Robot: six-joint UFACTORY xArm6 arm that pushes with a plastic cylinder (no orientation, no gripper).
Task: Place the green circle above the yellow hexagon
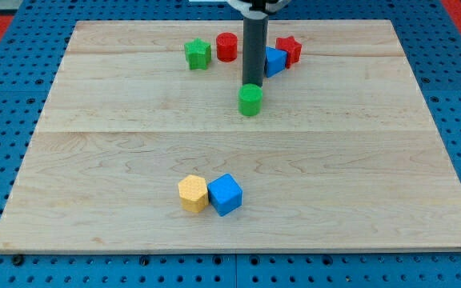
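Note:
The green circle (250, 100) sits a little above the middle of the wooden board. My tip (252, 84) is right behind it, touching its top edge, with the dark rod rising straight up from there. The yellow hexagon (192, 193) lies near the view's bottom, left of centre, well below and left of the green circle. A blue cube (226, 194) touches the hexagon's right side.
Near the view's top are a green star (198, 54), a red cylinder (227, 46), a blue block (274, 61) partly hidden by the rod, and a red star (289, 50). The wooden board (94, 160) lies on a blue pegboard.

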